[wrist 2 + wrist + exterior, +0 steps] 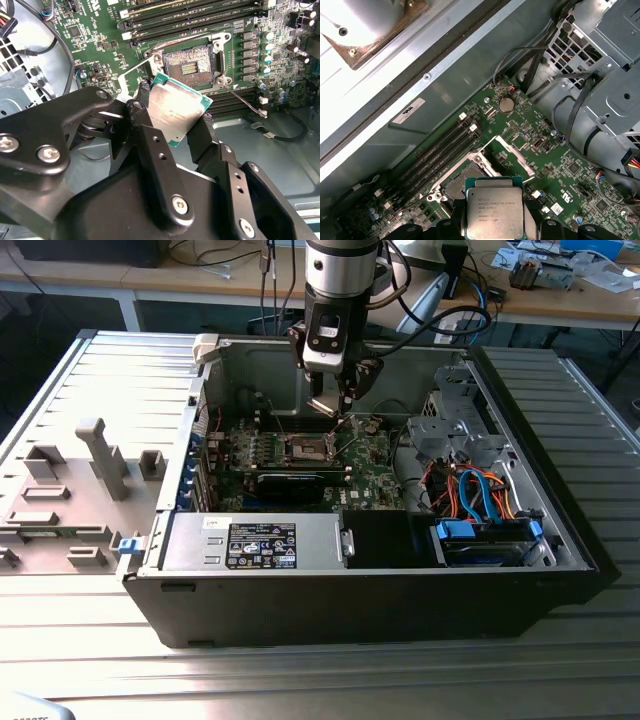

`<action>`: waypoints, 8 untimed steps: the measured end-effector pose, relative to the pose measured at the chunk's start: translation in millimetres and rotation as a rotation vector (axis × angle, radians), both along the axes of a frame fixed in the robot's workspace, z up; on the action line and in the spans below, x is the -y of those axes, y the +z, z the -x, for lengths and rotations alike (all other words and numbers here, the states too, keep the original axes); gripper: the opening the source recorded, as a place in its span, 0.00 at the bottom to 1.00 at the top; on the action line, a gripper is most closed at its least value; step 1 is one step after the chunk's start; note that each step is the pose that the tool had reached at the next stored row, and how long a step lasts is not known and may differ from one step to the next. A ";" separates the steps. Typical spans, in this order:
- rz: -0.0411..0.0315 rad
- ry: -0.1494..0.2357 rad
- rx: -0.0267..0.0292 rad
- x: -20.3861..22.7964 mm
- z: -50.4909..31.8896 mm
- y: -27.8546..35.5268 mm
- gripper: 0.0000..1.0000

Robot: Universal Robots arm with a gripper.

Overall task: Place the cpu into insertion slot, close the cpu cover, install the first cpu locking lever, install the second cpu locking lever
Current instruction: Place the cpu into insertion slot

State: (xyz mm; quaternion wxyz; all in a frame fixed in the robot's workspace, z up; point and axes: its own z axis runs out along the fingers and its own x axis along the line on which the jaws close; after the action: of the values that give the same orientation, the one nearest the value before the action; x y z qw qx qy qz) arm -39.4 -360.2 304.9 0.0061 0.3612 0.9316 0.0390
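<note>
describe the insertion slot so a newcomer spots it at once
Inside the open case lies a green motherboard. Near its middle, below the gripper holding the cpu, is the insertion slot. It is square with a metal rim, unlike the long narrow memory slots beside it.

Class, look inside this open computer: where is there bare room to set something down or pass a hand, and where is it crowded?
Free: the ribbed table around the case; the bare floor beside the motherboard. Crowded: the cables by the drive cage; the slot, near the hand holding the cpu.
</note>
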 end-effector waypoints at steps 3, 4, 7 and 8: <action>0.0000 -0.002 0.0000 0.0 0.0 0.0 0.55; 0.0000 -0.003 0.0000 0.0 0.0 0.0 0.55; 0.0000 -0.004 0.0000 0.0 0.0 0.0 0.55; 0.0000 -0.004 0.0000 0.0 0.0 0.0 0.55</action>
State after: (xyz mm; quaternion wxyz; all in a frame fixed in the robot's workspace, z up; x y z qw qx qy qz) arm -39.4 -360.2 304.9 0.0061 0.3631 0.9309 0.0390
